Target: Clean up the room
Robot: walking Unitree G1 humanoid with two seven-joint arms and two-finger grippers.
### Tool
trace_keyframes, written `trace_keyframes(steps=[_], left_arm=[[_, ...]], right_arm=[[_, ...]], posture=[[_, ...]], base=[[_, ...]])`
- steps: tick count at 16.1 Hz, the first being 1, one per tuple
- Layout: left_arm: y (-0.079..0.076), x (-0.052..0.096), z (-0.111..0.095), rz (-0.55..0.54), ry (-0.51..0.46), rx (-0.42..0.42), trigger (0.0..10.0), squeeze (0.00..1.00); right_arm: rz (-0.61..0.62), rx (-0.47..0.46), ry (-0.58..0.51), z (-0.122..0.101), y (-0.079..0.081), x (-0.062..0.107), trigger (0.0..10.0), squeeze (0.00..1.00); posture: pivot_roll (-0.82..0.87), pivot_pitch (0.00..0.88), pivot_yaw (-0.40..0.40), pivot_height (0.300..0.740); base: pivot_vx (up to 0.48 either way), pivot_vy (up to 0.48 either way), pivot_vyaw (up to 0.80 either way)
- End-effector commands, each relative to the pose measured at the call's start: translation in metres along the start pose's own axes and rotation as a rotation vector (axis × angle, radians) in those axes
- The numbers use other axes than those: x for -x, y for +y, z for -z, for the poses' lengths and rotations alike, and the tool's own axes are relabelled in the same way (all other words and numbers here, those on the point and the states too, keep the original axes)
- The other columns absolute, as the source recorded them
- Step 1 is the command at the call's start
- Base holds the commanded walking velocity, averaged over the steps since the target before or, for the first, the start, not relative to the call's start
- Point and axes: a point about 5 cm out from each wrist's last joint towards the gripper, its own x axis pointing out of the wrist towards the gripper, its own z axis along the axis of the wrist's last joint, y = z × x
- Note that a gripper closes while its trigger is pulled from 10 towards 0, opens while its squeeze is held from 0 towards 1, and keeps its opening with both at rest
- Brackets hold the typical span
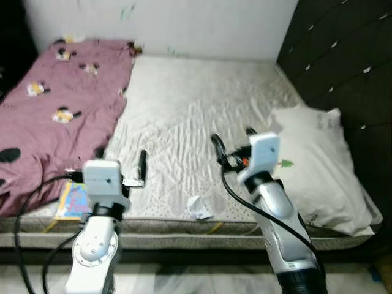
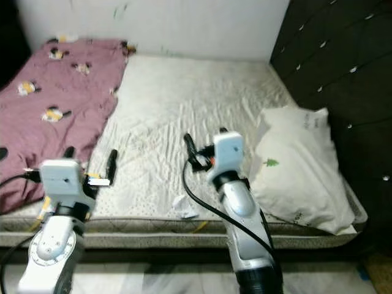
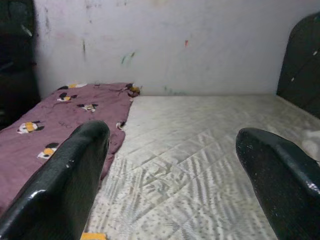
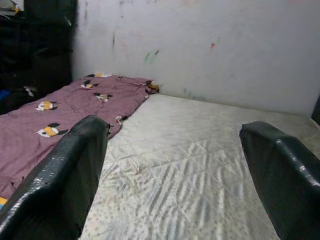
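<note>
No readable text anywhere. Small green tree mark on pillow; lettering beside it too blurred to read. Colourful print on booklet, illegible.

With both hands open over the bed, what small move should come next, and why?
Probably lower the right hand toward the crumpled white paper at the mattress near edge. It looks like loose litter, it lies just below that hand, and both hands, including the left hand, hold nothing.

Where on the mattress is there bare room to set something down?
The widest bare stretch of mattress lies mid-bed, between the maroon blanket and the white pillow, back to the wall. The near edge is busier: crumpled paper, a colourful booklet and both open grippers.
</note>
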Motion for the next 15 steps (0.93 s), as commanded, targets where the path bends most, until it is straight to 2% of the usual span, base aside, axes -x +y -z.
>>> trace_keyframes(steps=[1,5,9,12,15], left_arm=[[-0.0051,-0.0006,-0.0034,0.021,-0.013,0.01,10.0,0.0],[-0.0072,0.0008,-0.0018,0.013,-0.006,0.026,10.0,0.0],[-0.0074,0.0008,-0.0008,-0.01,0.003,0.037,10.0,0.0],[-0.0073,0.0,0.0004,-0.016,0.012,0.035,10.0,0.0],[-0.0069,-0.0001,0.001,-0.019,0.019,0.047,10.0,0.0]], right_arm=[[0.02,0.001,0.001,0.0011,-0.0074,0.0037,10.0,0.0],[0.016,0.013,0.001,0.0,-0.0129,0.0035,10.0,0.0],[0.02,0.036,0.008,0.001,-0.0151,0.004,10.0,0.0],[0.002,0.078,0.017,0.0037,-0.011,0.006,10.0,0.0],[0.009,0.089,0.024,0.0051,-0.0136,0.0057,10.0,0.0]], posture=[[0.08,0.039,-0.096,0.74],[0.07,0.046,-0.103,0.74],[0.06,0.049,-0.103,0.74],[0.06,0.053,-0.102,0.74],[0.06,0.056,-0.102,0.74]], base=[[0.296,0.0,0.0],[0.286,0.0,0.0],[0.0,0.0,0.0],[0.0,0.0,0.8],[0.0,0.0,0.8]])
